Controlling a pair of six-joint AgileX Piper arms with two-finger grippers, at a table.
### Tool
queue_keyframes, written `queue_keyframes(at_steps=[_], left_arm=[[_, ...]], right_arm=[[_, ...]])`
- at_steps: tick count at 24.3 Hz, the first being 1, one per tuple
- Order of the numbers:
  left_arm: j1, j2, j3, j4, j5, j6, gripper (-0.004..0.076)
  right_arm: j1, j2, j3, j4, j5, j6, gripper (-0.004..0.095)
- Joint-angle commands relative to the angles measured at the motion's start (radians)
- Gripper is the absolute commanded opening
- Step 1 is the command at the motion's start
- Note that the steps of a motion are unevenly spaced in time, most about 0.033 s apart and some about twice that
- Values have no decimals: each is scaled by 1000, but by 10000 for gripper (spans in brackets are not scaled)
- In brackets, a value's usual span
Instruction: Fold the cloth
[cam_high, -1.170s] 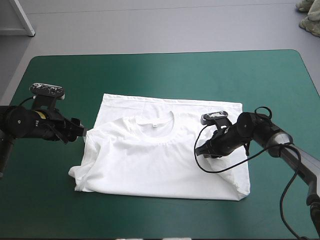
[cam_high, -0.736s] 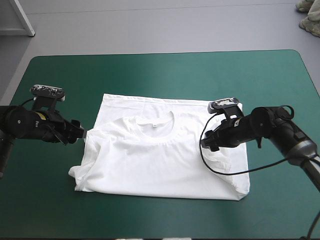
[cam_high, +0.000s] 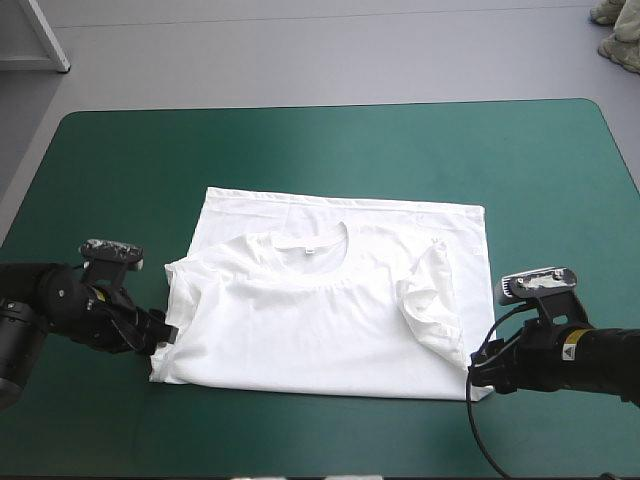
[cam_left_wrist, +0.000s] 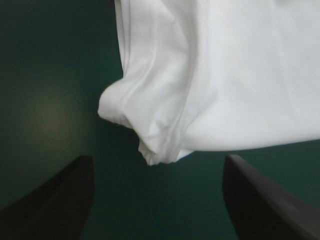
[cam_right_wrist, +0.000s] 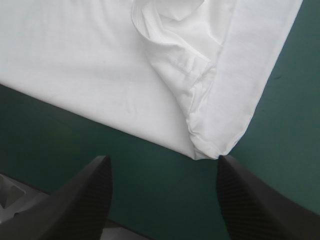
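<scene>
At the near-left corner of the T-shirt (cam_high: 320, 310), the left fingers (cam_left_wrist: 55, 200) stood wide apart, low over the teal-green surface (cam_high: 350, 150). The corner (cam_left_wrist: 145, 145) lay just ahead of them, in line with the gap. There the cloth was bunched in a soft rounded roll of several layers.

At the near-right corner, the right fingers (cam_right_wrist: 75, 200) were also wide apart. The corner (cam_right_wrist: 210, 150) lay just ahead of them, a little toward one finger. There the hem made a thick doubled edge, with a wrinkled fold running away from it.

The T-shirt itself lay flat in the middle of the surface, front side up. Its near edge was almost straight between the two arms. On the right side a sleeve (cam_high: 430, 300) was turned inward over the chest, and the left side was folded in too. Farther on was the collar (cam_high: 312, 250), and behind it a flat layer of white cloth reached toward the far edge.
</scene>
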Motion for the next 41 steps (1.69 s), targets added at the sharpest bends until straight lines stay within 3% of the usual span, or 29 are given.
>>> queue_keyframes(at_steps=[1,4,15,19,26,27,41], left_arm=[[-3,-16,53,-5,-87,-14,520],[-3,-8,159,-5,-200,-14,520],[-16,150,243,-33,-309,1,504],[-56,184,243,-49,-324,1,388],[-111,219,247,-47,-368,10,41],[-111,224,247,-41,-370,24,20],[-111,224,247,-60,-386,34,19]], right_arm=[[0,33,-20,6,-43,-36,566],[0,40,-20,2,-43,-47,566],[0,40,-20,-3,-43,-65,566],[0,40,-19,-22,-43,-58,566],[0,77,14,-54,-43,-58,566],[0,111,41,-54,-43,-67,566],[0,382,239,-10,-274,-170,551]])
